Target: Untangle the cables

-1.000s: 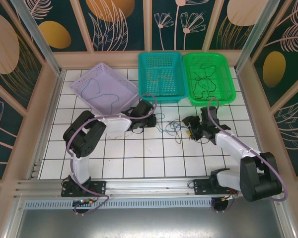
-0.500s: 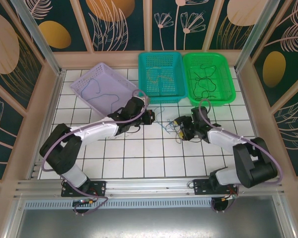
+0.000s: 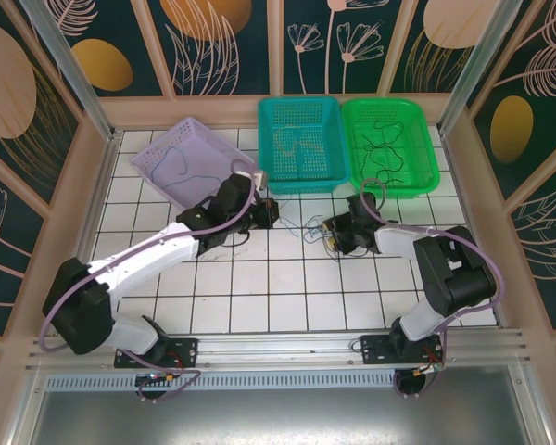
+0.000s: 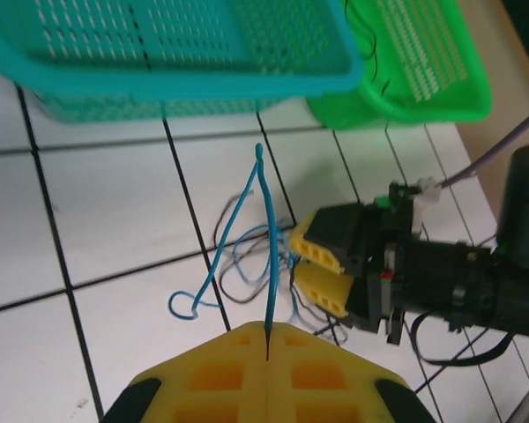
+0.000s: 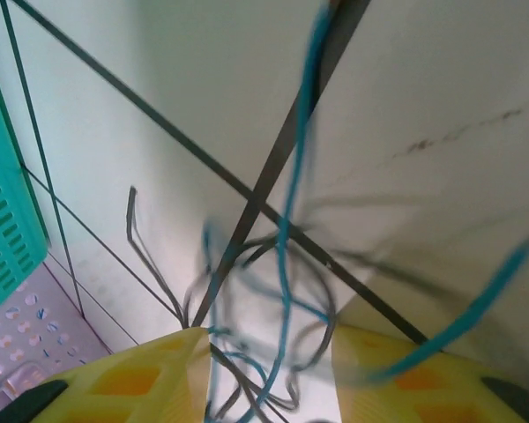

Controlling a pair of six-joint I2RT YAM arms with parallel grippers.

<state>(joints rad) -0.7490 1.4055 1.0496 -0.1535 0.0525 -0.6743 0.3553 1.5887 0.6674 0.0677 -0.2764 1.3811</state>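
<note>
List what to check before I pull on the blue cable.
1. Left tool shut on the blue cable: ok.
2. Right tool open at the tangle: ok.
3. Blue cable free of the tangle: not ok, its lower loops run through it.
4. Gap between the two tools: ok.
5. Which strand the right tool would pinch: cannot tell, blurred.

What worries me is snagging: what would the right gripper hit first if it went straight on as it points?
The tangled cables, lying at the mouth of the open right gripper; the left gripper pinches one blue cable. Beyond, depth is unclear.
</note>
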